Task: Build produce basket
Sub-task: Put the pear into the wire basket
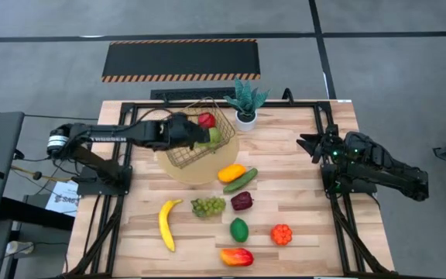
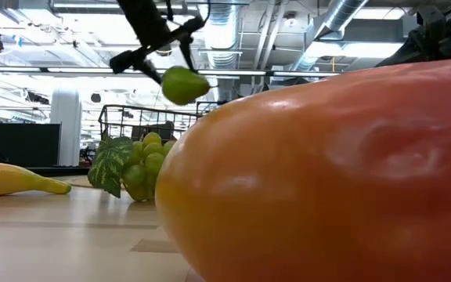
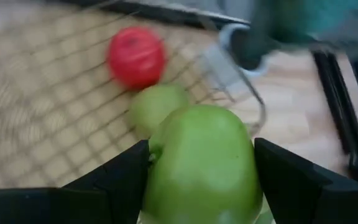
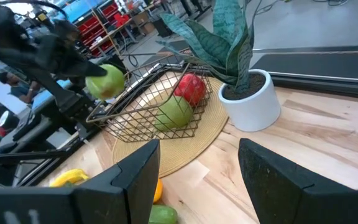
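On the left arm I am reading white lettering on its upper link, though I cannot make out the word. My left gripper (image 1: 196, 133) is hanging over the gold wire basket (image 1: 184, 155), its jaws clamping a green pear (image 3: 201, 165). The basket is sitting tilted on a round tan mat (image 1: 200, 172) at the far middle of the counter (image 1: 300, 201), already holding a red apple (image 1: 206, 119) and a second green pear (image 4: 176, 112). Nearer me the banana (image 1: 167, 223) is lying with its long axis running near to far, beside the grapes (image 1: 208, 206); the cucumber (image 1: 241, 180) is pointing diagonally. A potted plant (image 1: 245, 102) is standing just right of the basket. My right gripper (image 4: 197, 171) is waiting at the counter's right edge, jaws spread and empty.
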Tool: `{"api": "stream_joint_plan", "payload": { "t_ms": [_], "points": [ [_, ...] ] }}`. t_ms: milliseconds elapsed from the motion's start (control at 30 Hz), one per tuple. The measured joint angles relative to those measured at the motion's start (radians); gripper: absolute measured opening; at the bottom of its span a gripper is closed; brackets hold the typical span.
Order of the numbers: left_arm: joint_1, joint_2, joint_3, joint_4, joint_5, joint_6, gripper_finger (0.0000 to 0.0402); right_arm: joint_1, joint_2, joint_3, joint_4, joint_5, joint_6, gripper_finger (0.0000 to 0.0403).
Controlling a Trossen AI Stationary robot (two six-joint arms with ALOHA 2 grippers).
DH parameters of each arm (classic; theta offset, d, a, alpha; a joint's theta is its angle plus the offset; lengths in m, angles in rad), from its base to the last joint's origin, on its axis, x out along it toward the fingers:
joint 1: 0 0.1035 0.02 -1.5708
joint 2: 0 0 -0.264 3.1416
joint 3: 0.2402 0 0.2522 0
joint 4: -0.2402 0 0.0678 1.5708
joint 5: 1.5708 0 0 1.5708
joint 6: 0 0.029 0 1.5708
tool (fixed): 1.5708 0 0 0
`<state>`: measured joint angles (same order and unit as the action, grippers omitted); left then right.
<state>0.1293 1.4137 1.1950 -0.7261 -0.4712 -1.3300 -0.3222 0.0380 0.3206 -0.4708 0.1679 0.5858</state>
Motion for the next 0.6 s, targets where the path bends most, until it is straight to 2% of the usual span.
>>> {"api": "stream_joint_plan", "payload": {
  "t_ms": [167, 300, 600],
  "points": [
    [0.08, 0.01, -0.01, -0.11, 0.041, -0.14, 0.0248, 0.0, 0.0, 0.0, 0.0, 0.018, 0.0, 0.024],
    [0.119, 0.012, -0.046, -0.117, 0.018, -0.269, 0.0248, -0.001, 0.0, 0.0, 0.0, 0.018, -0.007, 0.024],
    [0.177, 0.011, -0.145, -0.068, 0.012, -0.405, 0.0248, -0.001, 0.0, 0.0, 0.0, 0.018, -0.011, 0.024]
  ]
}}
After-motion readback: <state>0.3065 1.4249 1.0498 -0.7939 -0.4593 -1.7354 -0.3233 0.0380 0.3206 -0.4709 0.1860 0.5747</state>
